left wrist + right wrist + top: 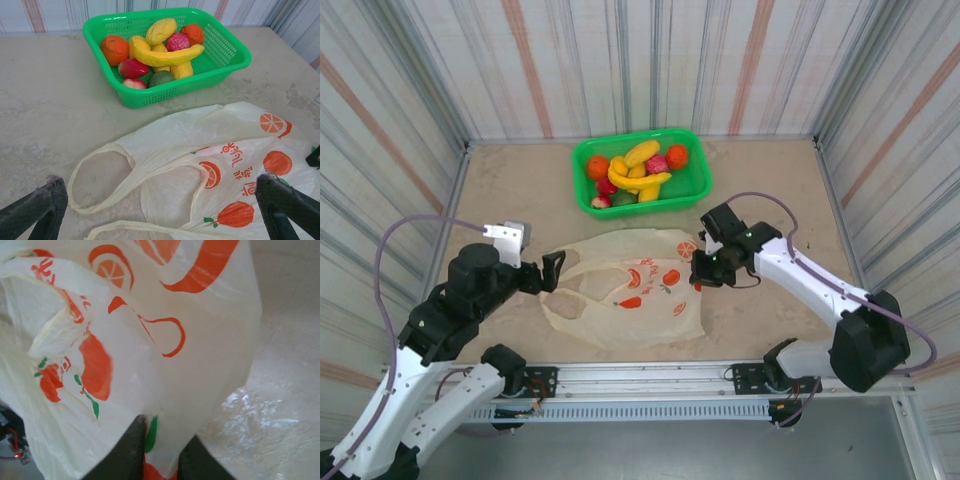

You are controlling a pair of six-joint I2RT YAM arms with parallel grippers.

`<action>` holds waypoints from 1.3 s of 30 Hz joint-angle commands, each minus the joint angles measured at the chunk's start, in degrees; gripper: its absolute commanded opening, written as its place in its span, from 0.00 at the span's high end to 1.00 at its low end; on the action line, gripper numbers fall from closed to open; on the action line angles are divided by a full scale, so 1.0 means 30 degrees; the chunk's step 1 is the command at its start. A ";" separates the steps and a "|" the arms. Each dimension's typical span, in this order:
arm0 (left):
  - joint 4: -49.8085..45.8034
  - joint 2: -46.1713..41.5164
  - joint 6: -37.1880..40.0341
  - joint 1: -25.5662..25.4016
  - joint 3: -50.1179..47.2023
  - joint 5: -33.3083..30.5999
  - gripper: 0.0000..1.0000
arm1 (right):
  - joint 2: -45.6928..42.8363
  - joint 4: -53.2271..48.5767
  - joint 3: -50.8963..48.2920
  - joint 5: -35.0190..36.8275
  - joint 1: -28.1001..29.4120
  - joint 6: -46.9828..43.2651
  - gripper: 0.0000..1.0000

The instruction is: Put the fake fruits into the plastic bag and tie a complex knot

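plastic bag (630,300) lies flat on table (510,190), just in front of green basket (696,172); fake fruits (638,168) piled inside the basket (bananas, orange rounds, red and green bits). Left gripper (552,272) front-left of basket, jaws wide apart by the bag's loop handles (100,175). Right gripper (705,268) front-right of basket, jaws nearly shut above the bag's edge film

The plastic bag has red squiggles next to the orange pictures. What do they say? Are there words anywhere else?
plastic bag, left wrist view: red printed characters beside the fruit pictures, seen sideways, too small to read.
Same bag, right wrist view: red characters at the top left, blurred, unreadable.
green basket: no writing that I can see.
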 commanded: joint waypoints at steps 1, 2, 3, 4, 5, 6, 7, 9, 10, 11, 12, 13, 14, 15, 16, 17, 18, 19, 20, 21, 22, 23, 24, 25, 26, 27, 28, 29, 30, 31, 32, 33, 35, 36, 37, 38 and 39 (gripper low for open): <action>0.0252 -0.0188 0.0405 -0.0077 -0.0249 0.0064 0.01 | 0.1771 -0.1439 0.2825 0.2258 -0.1195 -0.2732 0.91; 0.0252 -0.0167 0.0398 -0.0088 -0.0249 0.0102 0.02 | 0.2514 -0.1849 0.3613 0.2863 -0.1673 -0.3425 0.91; 0.0279 -0.0159 0.0426 -0.0065 -0.0275 0.0177 0.01 | 0.3150 -0.2122 0.4353 0.3422 -0.2079 -0.3992 0.88; 0.0324 -0.0151 0.0442 -0.0072 -0.0293 0.0248 0.01 | 0.4071 -0.2743 0.5454 0.4405 -0.2485 -0.4907 0.84; 0.0368 -0.0130 0.0447 -0.0085 -0.0322 0.0349 0.01 | 0.4782 -0.3260 0.6314 0.5232 -0.2706 -0.5544 0.81; 0.0419 -0.0073 0.0462 -0.0083 -0.0345 0.0524 0.01 | 0.5372 -0.3574 0.7069 0.5965 -0.3003 -0.5989 0.76; 0.0478 -0.0028 0.0445 -0.0090 -0.0381 0.0677 0.01 | 0.6078 -0.3686 0.7810 0.6845 -0.3417 -0.6308 0.72; 0.0530 0.0131 0.0447 -0.0087 -0.0395 0.0955 0.01 | 0.7136 -0.3741 0.8804 0.7175 -0.4075 -0.6502 0.71; 0.0595 0.0232 0.0462 -0.0085 -0.0439 0.1155 0.01 | 0.7551 -0.3701 0.9165 0.7568 -0.4329 -0.6483 0.71; 0.0687 0.0333 0.0476 -0.0104 -0.0465 0.1403 0.01 | 0.7967 -0.3467 0.9482 0.8256 -0.4562 -0.6383 0.71; 0.0746 0.0440 0.0504 -0.0097 -0.0482 0.1649 0.01 | 0.8134 -0.3270 0.9706 0.8657 -0.4662 -0.6324 0.72; 0.0854 0.0553 0.0555 -0.0136 -0.0497 0.2025 0.01 | 0.8371 -0.3092 1.0082 0.9219 -0.4702 -0.6229 0.72; 0.1003 0.0645 0.0639 -0.0197 -0.0552 0.2292 0.01 | 0.8437 -0.3101 1.0458 0.9512 -0.4661 -0.6122 0.72; 0.1177 0.0740 0.0693 -0.0354 -0.0679 0.2407 0.01 | 0.8356 -0.3323 1.1027 0.9702 -0.4478 -0.6017 0.72; 0.1304 0.0815 0.0739 -0.0560 -0.0790 0.2367 0.01 | 0.7937 -0.3350 1.1492 0.9859 -0.3976 -0.6103 0.71; 0.1306 0.0878 0.0718 -0.0750 -0.0806 0.2238 0.01 | 0.7329 -0.3159 1.1713 1.0566 -0.3194 -0.6347 0.69; 0.1214 0.0923 0.0736 -0.0956 -0.0778 0.2061 0.02 | 0.6731 -0.2995 1.1929 1.1578 -0.2146 -0.6605 0.66; 0.1111 0.0867 0.0764 -0.1107 -0.0707 0.1879 0.02 | 0.6256 -0.3093 1.2214 1.2284 -0.1082 -0.6887 0.61; 0.1023 0.0770 0.0803 -0.1147 -0.0718 0.1708 0.02 | 0.5895 -0.3329 1.2463 1.2803 -0.0165 -0.6940 0.55; 0.0935 0.0629 0.0855 -0.1144 -0.0711 0.1358 0.03 | 0.5592 -0.3636 1.2608 1.3041 0.0650 -0.6886 0.52; 0.0835 0.0478 0.0872 -0.1144 -0.0718 0.0839 0.04 | 0.5111 -0.3794 1.2404 1.2654 0.1640 -0.6560 0.49; 0.0694 0.0350 0.0857 -0.1137 -0.0678 0.0147 0.04 | 0.4759 -0.3588 1.1846 1.1419 0.2283 -0.6378 0.47; 0.0566 0.0247 0.0857 -0.1115 -0.0591 -0.0402 0.05 | 0.4333 -0.3091 1.0896 0.9996 0.3038 -0.6244 0.46; 0.0420 0.0146 0.0857 -0.1113 -0.0504 -0.0821 0.05 | 0.3978 -0.2477 1.0028 0.9571 0.3882 -0.5844 0.45; 0.0316 -0.0047 0.0850 -0.1081 -0.0461 -0.1322 0.05 | 0.3668 -0.1735 0.9170 0.9228 0.4701 -0.5300 0.45; 0.0300 -0.0311 0.0843 -0.1004 -0.0476 -0.1699 0.05 | 0.3561 -0.0832 0.8195 0.8231 0.5601 -0.4797 0.44; 0.0305 -0.0568 0.0828 -0.0899 -0.0498 -0.1950 0.06 | 0.3810 -0.0220 0.7590 0.7034 0.6242 -0.4192 0.44; 0.0332 -0.0834 0.0828 -0.0823 -0.0540 -0.2101 0.06 | 0.4246 0.0171 0.7292 0.6256 0.6751 -0.3667 0.43; 0.0432 -0.1124 0.0850 -0.0743 -0.0630 -0.2227 0.06 | 0.4849 0.0604 0.7096 0.5788 0.7314 -0.3175 0.42; 0.0562 -0.1359 0.0922 -0.0648 -0.0737 -0.2226 0.06 | 0.5544 0.1014 0.7083 0.5701 0.7952 -0.2930 0.38; 0.0629 -0.1467 0.0967 -0.0549 -0.0775 -0.2219 0.06 | 0.6249 0.1201 0.7165 0.5877 0.8444 -0.2692 0.32; 0.0629 -0.1495 0.0987 -0.0529 -0.0762 -0.2244 0.06 | 0.7012 0.1304 0.7350 0.6058 0.8996 -0.2580 0.26; 0.0559 -0.1369 0.1047 -0.0527 -0.0746 -0.2239 0.07 | 0.8326 0.1387 0.7762 0.6377 0.9778 -0.2585 0.21; 0.0503 -0.1297 0.1064 -0.0528 -0.0697 -0.2210 0.07 | 0.8843 0.1580 0.7781 0.6456 1.0032 -0.2466 0.19; 0.0459 -0.1244 0.1084 -0.0514 -0.0689 -0.2134 0.07 | 0.9330 0.1818 0.7770 0.6329 1.0136 -0.2407 0.19; 0.0452 -0.1214 0.1092 -0.0529 -0.0689 -0.2060 0.07 | 0.9770 0.1869 0.7878 0.6334 1.0215 -0.2401 0.19; 0.0440 -0.1213 0.1096 -0.0529 -0.0689 -0.2036 0.07 | 1.0164 0.1821 0.7986 0.6496 1.0260 -0.2426 0.19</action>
